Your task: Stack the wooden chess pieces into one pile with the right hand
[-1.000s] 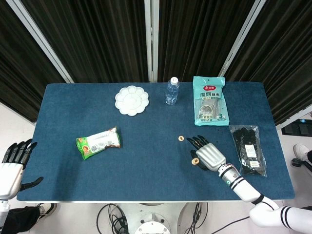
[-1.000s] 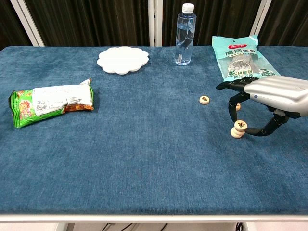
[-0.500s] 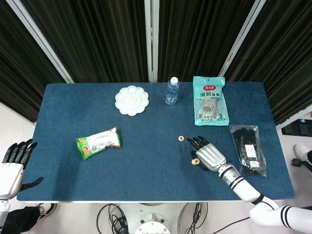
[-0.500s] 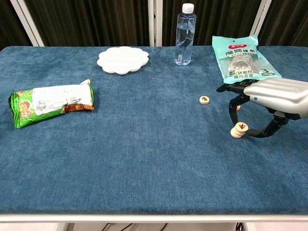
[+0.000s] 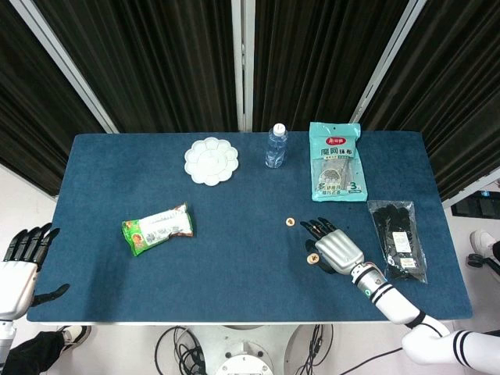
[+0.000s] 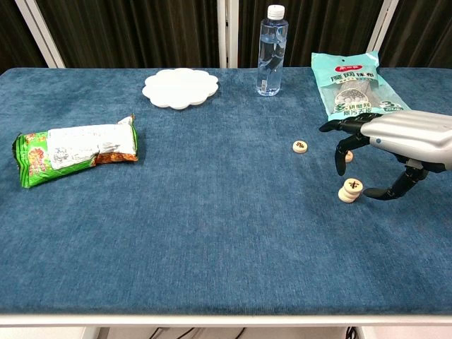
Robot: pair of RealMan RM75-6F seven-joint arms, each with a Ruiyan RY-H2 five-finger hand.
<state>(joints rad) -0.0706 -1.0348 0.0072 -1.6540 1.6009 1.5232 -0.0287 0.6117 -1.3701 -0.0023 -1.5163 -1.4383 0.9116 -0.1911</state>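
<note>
At lower right of the head view, the right hand [image 5: 336, 251] lies over the blue bench [image 5: 234, 266], its dark fingers pointing up-left. A small stack [image 5: 312, 258] of chess pieces sits just off its left edge, and a loose piece [image 5: 290, 222] lies above-left of the fingertips. Against a second ago the hand has shifted very slightly; the stack and loose piece have stayed put. The left hand [image 5: 22, 262] hangs off the bench at the lower left corner, fingers apart, holding nothing, unchanged. A snack bag [image 5: 157, 229], white plate [image 5: 211, 160], bottle [image 5: 275, 145], green packet [image 5: 336, 161] and black packet [image 5: 398, 241] lie about the bench.

At right in the chest view, the right hand [image 6: 395, 145] arches over the stack [image 6: 349, 189], fingers and thumb spread, gripping nothing. The thumb tip, which lay close against the stack half a second ago, now stands a little clear of it. The loose piece [image 6: 300, 146] rests left of the fingers, and another piece [image 6: 347, 156] shows behind them.
</note>
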